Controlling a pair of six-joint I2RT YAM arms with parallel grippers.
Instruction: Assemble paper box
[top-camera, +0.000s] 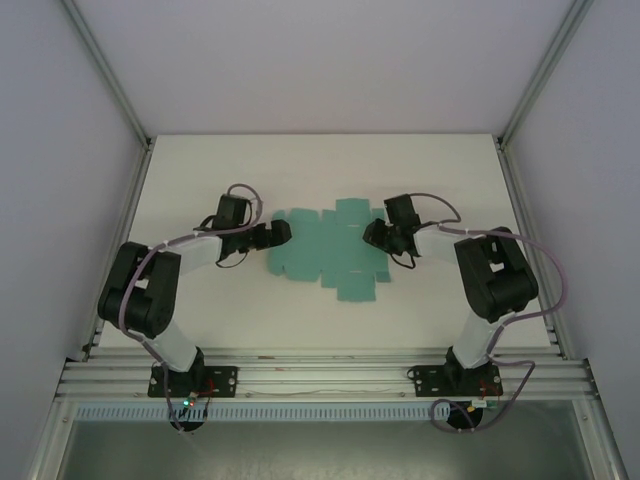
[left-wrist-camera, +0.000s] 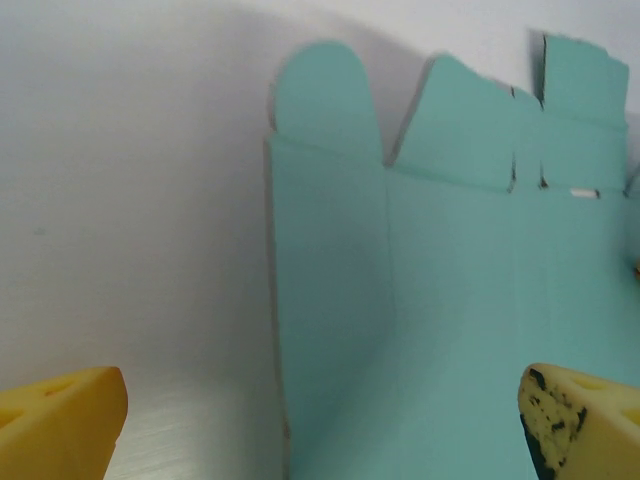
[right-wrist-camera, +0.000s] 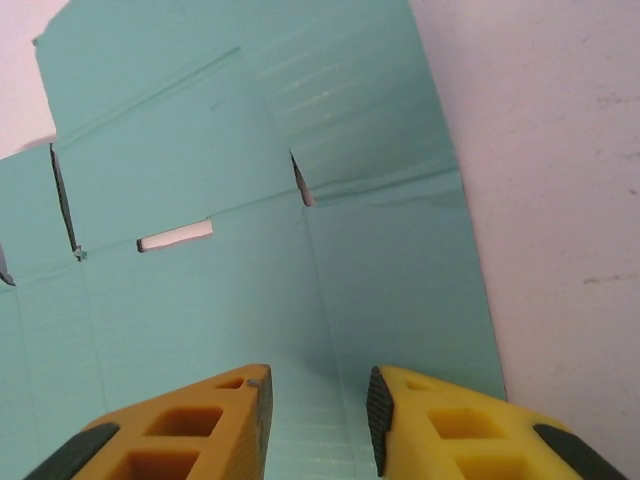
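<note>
Top external: I'm looking down from above and behind the arms, their bases along the bottom edge. The view faces out over the white surface (top-camera: 200, 180) toward the back wall. It's far enough off to take in both arms and the whole flat paper box (top-camera: 325, 250) sheet between them.

Left wrist: low and close, looking toward the back edge of the sheet, left jaws at the bottom corners.

Right wrist: even closer, tilted down onto the sheet, looking toward its back edge, right jaws at bottom centre.

The wrist cameras both face the back edge of the sheet. All three views share the teal sheet. A small slot (left-wrist-camera: 585, 192) shows in each wrist view.
</note>
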